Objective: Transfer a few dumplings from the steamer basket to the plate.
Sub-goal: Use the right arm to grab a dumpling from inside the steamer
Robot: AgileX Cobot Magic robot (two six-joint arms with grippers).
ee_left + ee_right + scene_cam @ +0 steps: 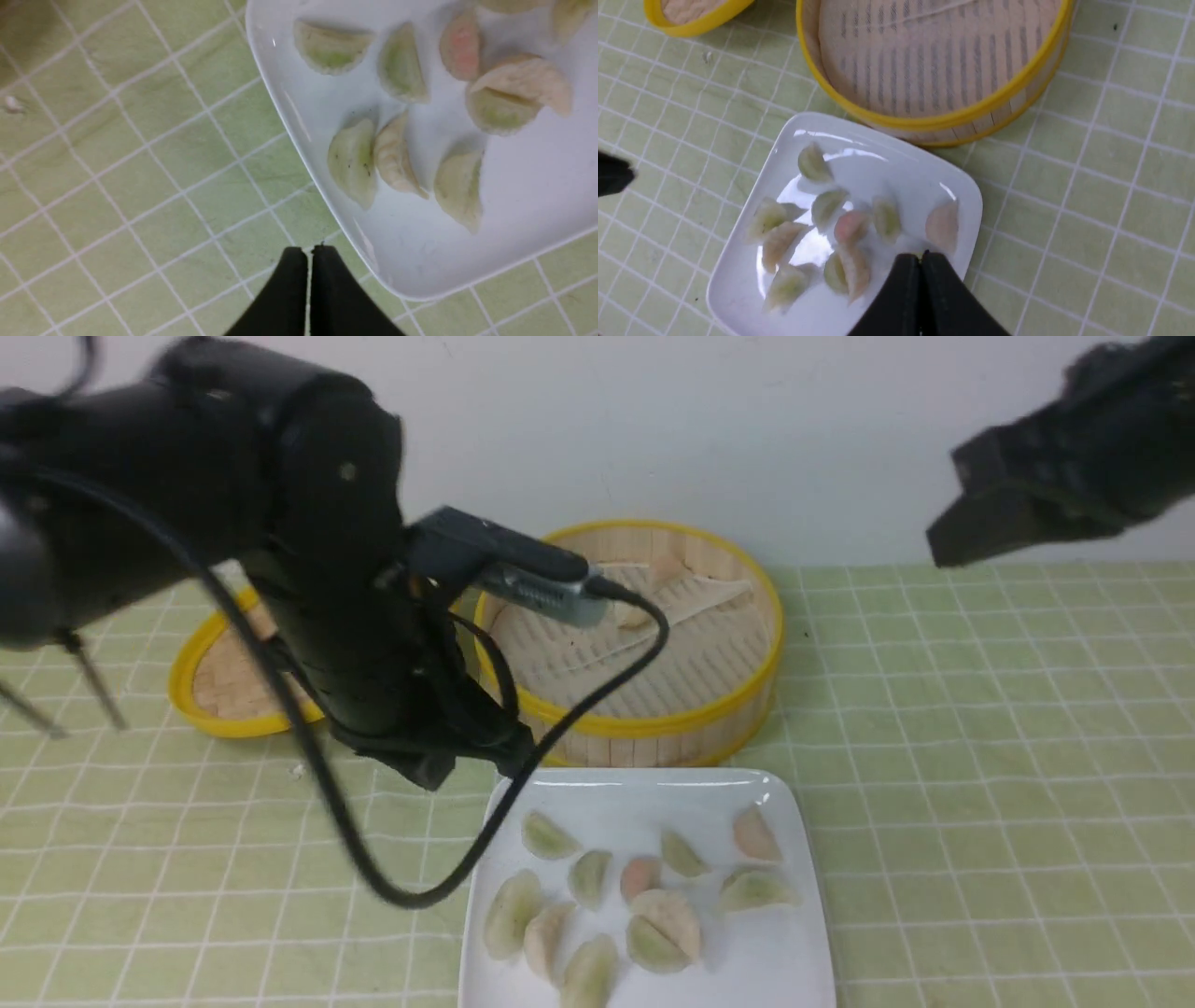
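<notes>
Several pale green, whitish and pinkish dumplings (665, 922) (352, 161) (852, 226) lie on the white square plate (766, 952) (514, 224) (887, 154) at the front. Behind it stands the steamer basket (653, 723) (962, 116) with a whitish liner; a pale shape (667, 569) at its far side could be a dumpling. My left gripper (434, 773) (307, 249) is shut and holds nothing, well above the cloth just off the plate's left edge. My right gripper (938, 551) (920, 255) is also shut and holds nothing, raised high to the right of the plate.
A shallow yellow-rimmed woven lid (201, 705) (691, 25) lies left of the basket. A green checked cloth (980, 756) covers the table. The left arm's black cable (373, 877) loops down in front of the plate's left corner. A small white crumb (11, 103) lies on the cloth.
</notes>
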